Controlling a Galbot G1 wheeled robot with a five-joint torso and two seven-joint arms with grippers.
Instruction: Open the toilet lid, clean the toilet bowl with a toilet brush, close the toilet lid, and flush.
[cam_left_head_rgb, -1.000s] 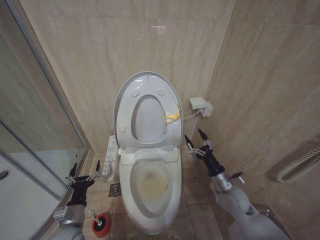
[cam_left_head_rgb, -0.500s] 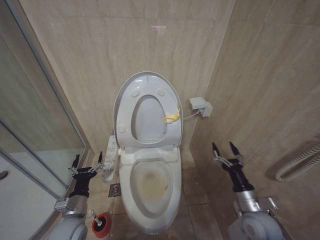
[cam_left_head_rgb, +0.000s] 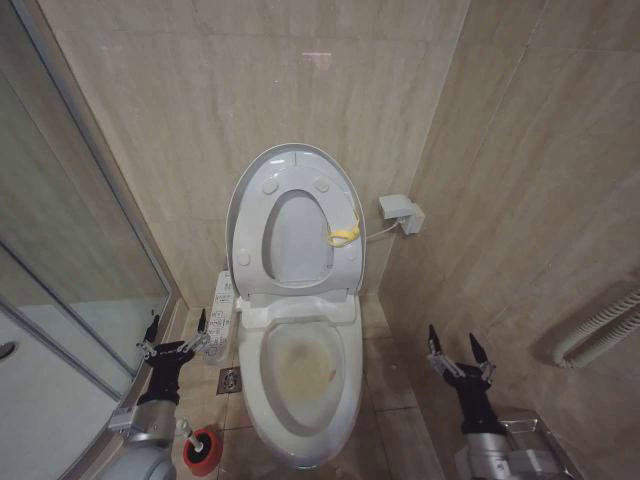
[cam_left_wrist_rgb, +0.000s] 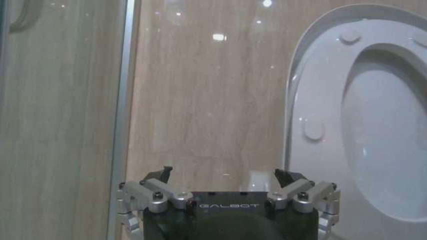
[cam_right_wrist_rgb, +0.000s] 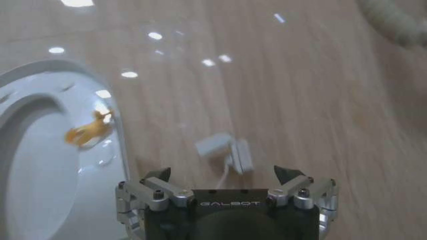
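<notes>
The toilet lid stood fully raised against the back wall, upper centre of the head view, w/ its yellow loop on the right edge, so the opening step looked done. Below it, centre frame, the toilet bowl lay exposed, brownish-yellow stain across the inside, button panel along its left side.

Left end effector sat lower left, beside the panel, fingers spread and gripping nothing. Right end effector sat lower right, well apart from the bowl, also spread wide and empty; likely parked.

The toilet brush stood in its red holder cup at the bottom left edge of the head view, near the left arm's wrist and behind the fingertips.

Judgement: step in hand was fetching the brush w/ the left arm. To do it well:
- pull back and turn the wrist down first; the handle sat very near the arm.
- pinch the thin handle high, clear of the cup.
- lift straight up so the cup didn't tip or drag.
- keep clear of the button panel.
</notes>
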